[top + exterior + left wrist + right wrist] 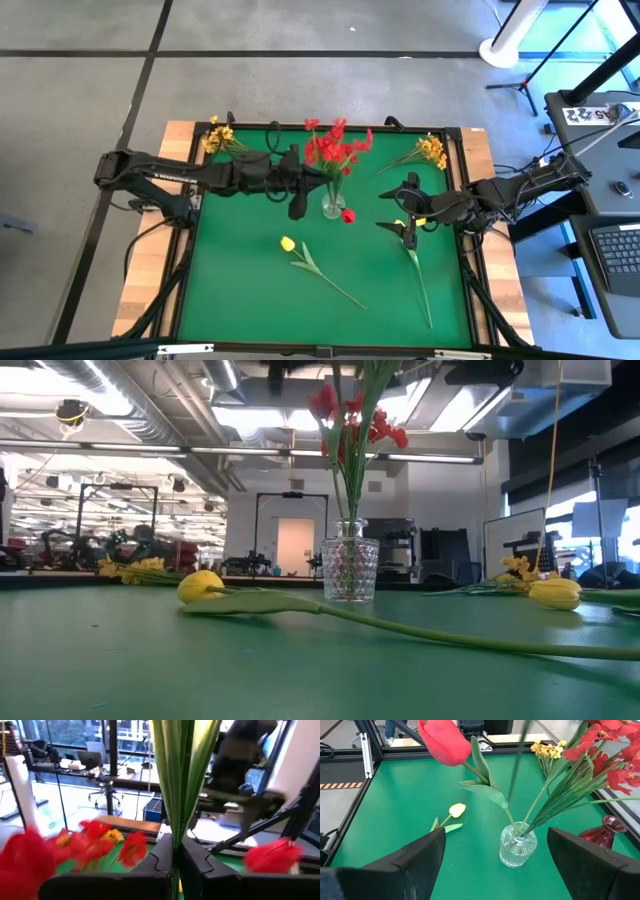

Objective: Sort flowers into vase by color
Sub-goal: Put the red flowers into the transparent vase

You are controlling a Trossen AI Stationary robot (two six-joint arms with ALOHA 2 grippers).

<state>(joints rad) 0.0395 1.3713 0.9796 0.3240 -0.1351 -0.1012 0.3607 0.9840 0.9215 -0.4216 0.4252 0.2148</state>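
Red flowers (335, 148) stand in your glass vase (332, 205) mid-desk, where your left tool (176, 862) is pinched shut on their green stems. Your right tool (410, 212) hovers wide open and empty near a yellow tulip (288, 243).

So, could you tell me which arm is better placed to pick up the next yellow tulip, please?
The right arm, probably. Its hand is open directly above a yellow tulip on the green mat, while the left hand is shut on green stems over the glass vase.
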